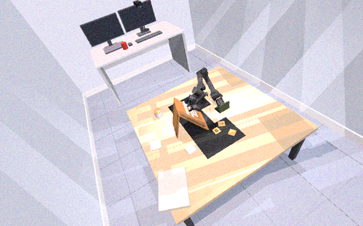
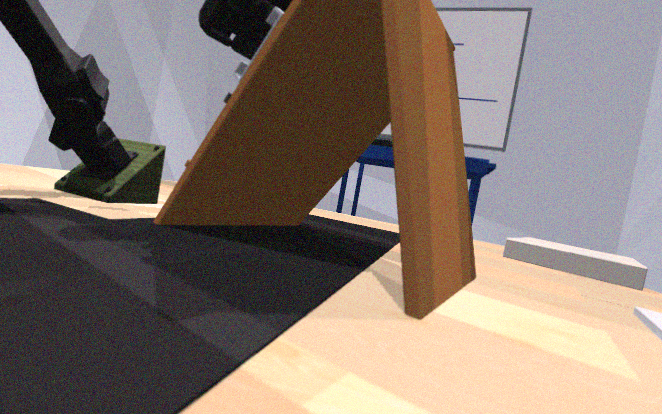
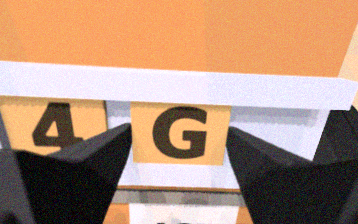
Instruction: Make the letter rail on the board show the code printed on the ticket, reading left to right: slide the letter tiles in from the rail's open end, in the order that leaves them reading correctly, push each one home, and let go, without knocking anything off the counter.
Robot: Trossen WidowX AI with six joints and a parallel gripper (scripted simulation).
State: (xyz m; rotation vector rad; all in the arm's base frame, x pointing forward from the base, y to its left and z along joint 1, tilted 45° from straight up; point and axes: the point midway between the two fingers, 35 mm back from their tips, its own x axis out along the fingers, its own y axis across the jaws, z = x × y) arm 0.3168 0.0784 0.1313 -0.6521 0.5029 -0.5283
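In the wrist view my gripper point(image 3: 179, 131) is shut on the G tile point(image 3: 181, 150), one finger at each side. The tile sits in the pale rail point(image 3: 280, 132) on the tilted orange board point(image 3: 175, 35) point(image 1: 200, 121) point(image 2: 300, 125). The 4 tile point(image 3: 92, 112) is to its left, with a narrow strip of bare rail between them. Bare rail runs from the G to the rail's right end. A white ticket point(image 3: 145, 212) shows below, its print cut off. Three loose tiles point(image 1: 221, 124) point(image 1: 216, 130) point(image 1: 232, 132) lie on the black mat point(image 1: 209, 149), letters unreadable.
The board's rear leg point(image 1: 176, 123) point(image 2: 425, 200) stands behind it. A small cup point(image 1: 158, 113), two white cards point(image 1: 155, 144) point(image 1: 190, 149) and a white slab point(image 1: 172, 189) are on the table. The arm's green base point(image 1: 223, 107) point(image 2: 145, 175) stands beside the mat.
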